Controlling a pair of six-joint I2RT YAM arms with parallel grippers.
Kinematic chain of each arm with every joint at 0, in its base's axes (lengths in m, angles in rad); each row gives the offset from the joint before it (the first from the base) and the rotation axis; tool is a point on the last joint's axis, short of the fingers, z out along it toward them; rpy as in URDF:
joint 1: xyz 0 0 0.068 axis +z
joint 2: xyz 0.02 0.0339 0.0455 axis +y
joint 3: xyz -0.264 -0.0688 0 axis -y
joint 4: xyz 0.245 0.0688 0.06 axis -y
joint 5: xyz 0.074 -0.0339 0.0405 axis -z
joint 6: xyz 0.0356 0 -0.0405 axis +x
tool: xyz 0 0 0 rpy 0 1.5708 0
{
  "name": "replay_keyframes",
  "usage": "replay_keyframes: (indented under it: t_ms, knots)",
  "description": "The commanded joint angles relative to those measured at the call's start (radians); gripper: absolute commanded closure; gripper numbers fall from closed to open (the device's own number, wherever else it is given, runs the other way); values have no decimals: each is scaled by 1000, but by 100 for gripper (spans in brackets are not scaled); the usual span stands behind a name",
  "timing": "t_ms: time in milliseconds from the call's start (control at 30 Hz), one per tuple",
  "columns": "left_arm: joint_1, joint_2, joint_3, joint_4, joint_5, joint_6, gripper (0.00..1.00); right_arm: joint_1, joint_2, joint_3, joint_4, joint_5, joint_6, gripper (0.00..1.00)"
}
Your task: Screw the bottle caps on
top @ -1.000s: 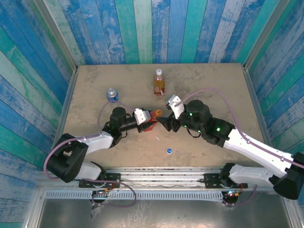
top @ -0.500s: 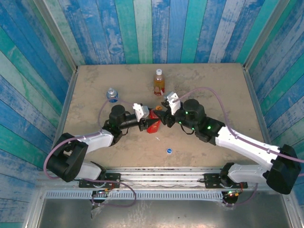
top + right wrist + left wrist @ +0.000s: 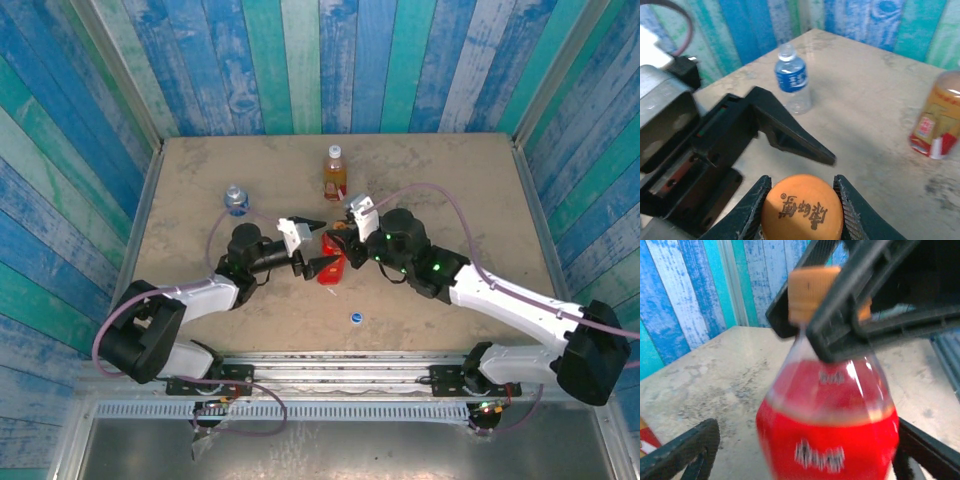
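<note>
- Left gripper: released. Its two fingers are spread wide, one on each side of the red bottle. I cannot tell whether either finger touches the bottle wall.
- Right gripper: clenched on the orange cap. One finger presses against each side of the cap.
- Orange cap: sits on top of the red bottle's neck, seen from the left wrist just above the bottle's shoulder. How far it is threaded on cannot be told.
- Red bottle: near the middle of the table, between the two arms. Its base is hidden from me.
- Amber bottle: upright, further back on the table, apart from both grippers, with a cap on top.
- Clear bottle with the blue label: upright, back left, near the left arm's forearm but not touching it.
- Blue cap: lies loose on the table in front of the red bottle, towards the near edge.
</note>
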Motion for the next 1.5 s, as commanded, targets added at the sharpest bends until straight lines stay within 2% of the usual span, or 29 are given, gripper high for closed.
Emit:
replay_keyframes:
  t_ms: [0, 100, 167, 400, 633, 967, 1233, 1467]
  knots:
    - [13, -35, -34, 42, -54, -19, 0, -37, -29, 37, -53, 174, -47, 84]
    - [47, -32, -46, 50, -59, -60, 1, -131, -6, 79, -68, 184, -66, 86]
    - [72, -18, -62, 107, -54, -110, 2, -208, 39, 124, -65, 132, -68, 87]
    - [106, 0, -68, 161, -21, -159, 5, -379, 279, 353, -100, 49, -93, 86]
    - [117, 16, -72, 186, -42, -178, 6, -430, 485, 531, -105, -30, -91, 83]
    - [120, 7, -77, 148, -139, -166, 6, -446, 604, 582, -110, -33, -93, 79]
    - [125, -3, -78, 148, -151, -176, 6, -448, 609, 558, -97, -72, -133, 64]
    - [143, -26, -51, 94, -215, -212, 6, -448, 528, 533, -74, -57, -161, 40]
